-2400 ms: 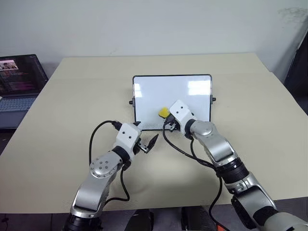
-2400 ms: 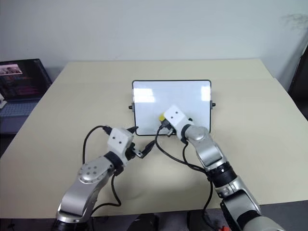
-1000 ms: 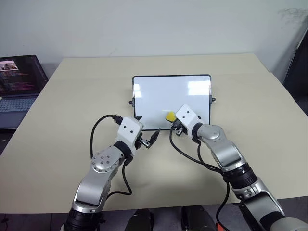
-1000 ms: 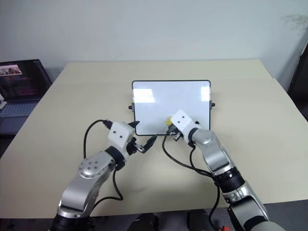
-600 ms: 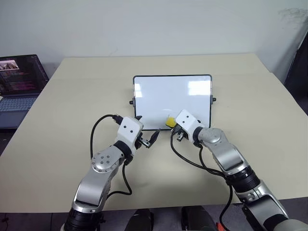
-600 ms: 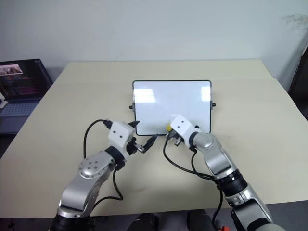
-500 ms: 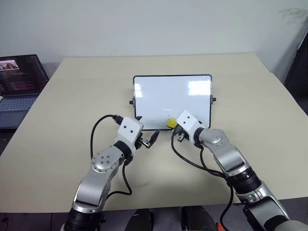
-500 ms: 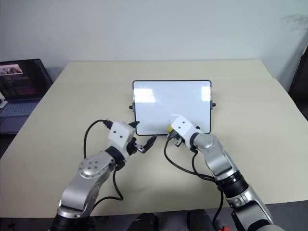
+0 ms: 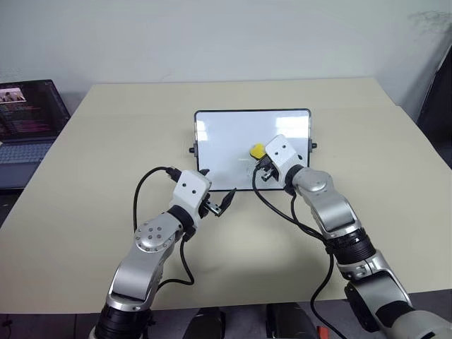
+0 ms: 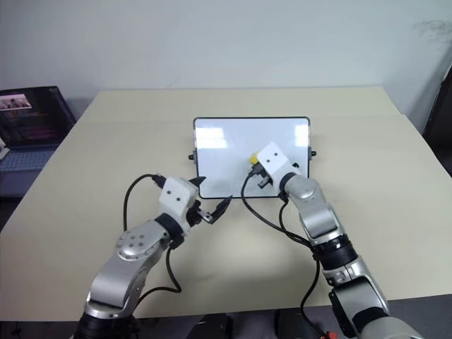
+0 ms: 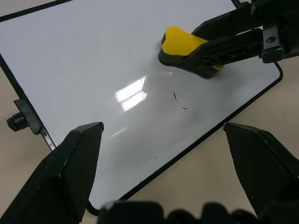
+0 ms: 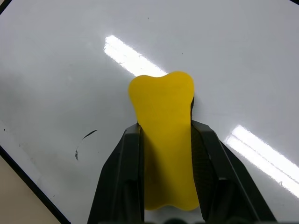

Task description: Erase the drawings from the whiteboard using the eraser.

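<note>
Right wrist view: right gripper [image 12: 164, 140] jaws clamp the eraser [image 12: 164, 135]; sweep it flat across the remaining marker traces [image 12: 84, 143] on the whiteboard [image 12: 56, 56], while the left gripper [image 11: 154, 154] jaws stand released.

My two head cameras look forward and down from above my arms, taking in the whole beige table [image 9: 85, 212], a pale wall behind it, and a laptop [image 9: 28, 120] at the far left edge. Both eyes share nearly the same scene, shifted slightly sideways. My left wrist camera looks along my left gripper [image 11: 163, 154] from close range, facing the whiteboard [image 11: 84, 60] at a slant. My right wrist camera sits closer still, looking steeply onto the board's surface. Both wrist views share the yellow eraser [image 12: 163, 140] and a faint black mark [image 12: 84, 142] beside it.
</note>
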